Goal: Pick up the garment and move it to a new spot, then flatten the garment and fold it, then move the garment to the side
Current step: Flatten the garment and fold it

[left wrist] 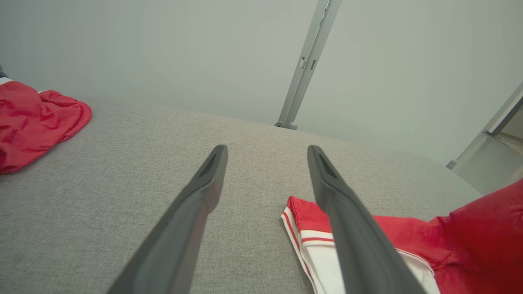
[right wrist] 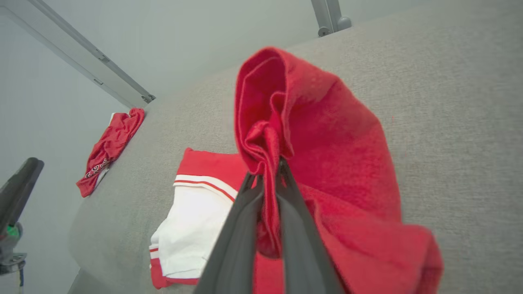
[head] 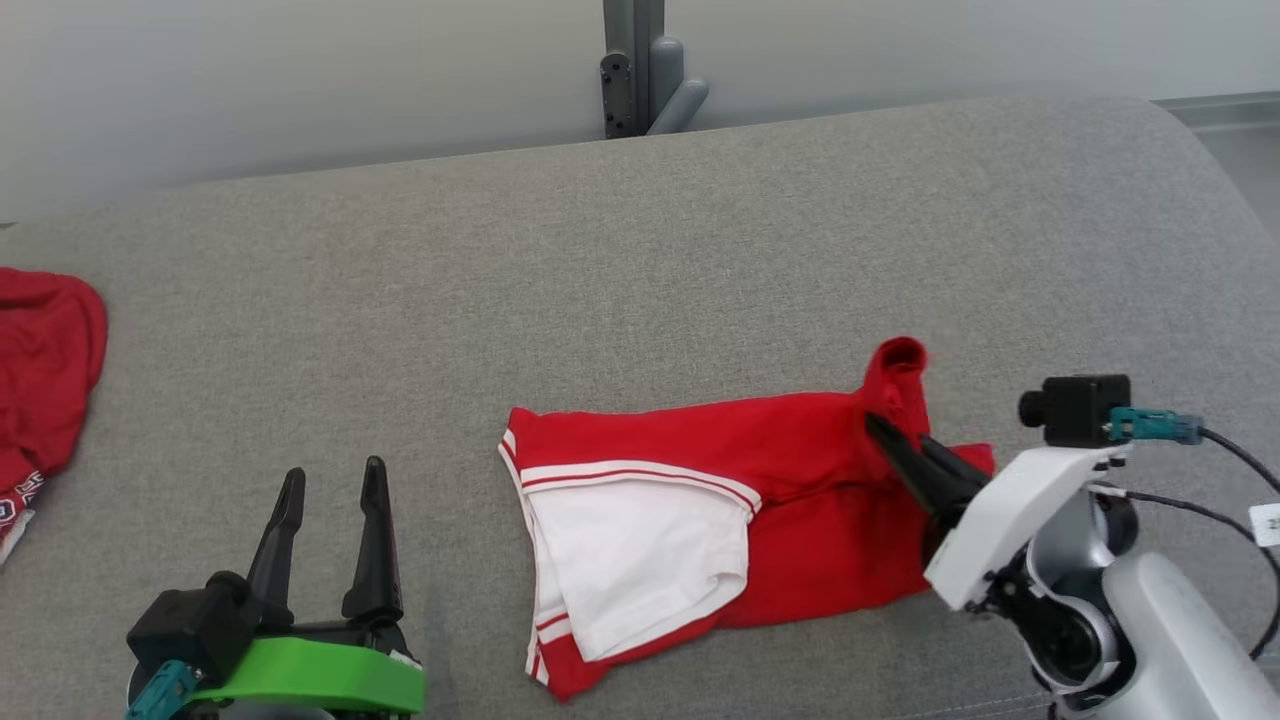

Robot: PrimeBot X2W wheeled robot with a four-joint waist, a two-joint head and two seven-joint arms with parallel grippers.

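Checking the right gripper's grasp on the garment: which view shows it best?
Right wrist view: right gripper close-up, jaws shut on a garment fold. Head view shows it smaller; left wrist view catches the garment's edges.

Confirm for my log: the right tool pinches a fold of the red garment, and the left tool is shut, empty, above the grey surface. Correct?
Not shut: the left wrist view shows the left tool open, empty, above the grey surface. The right tool does pinch a fold of the red garment.
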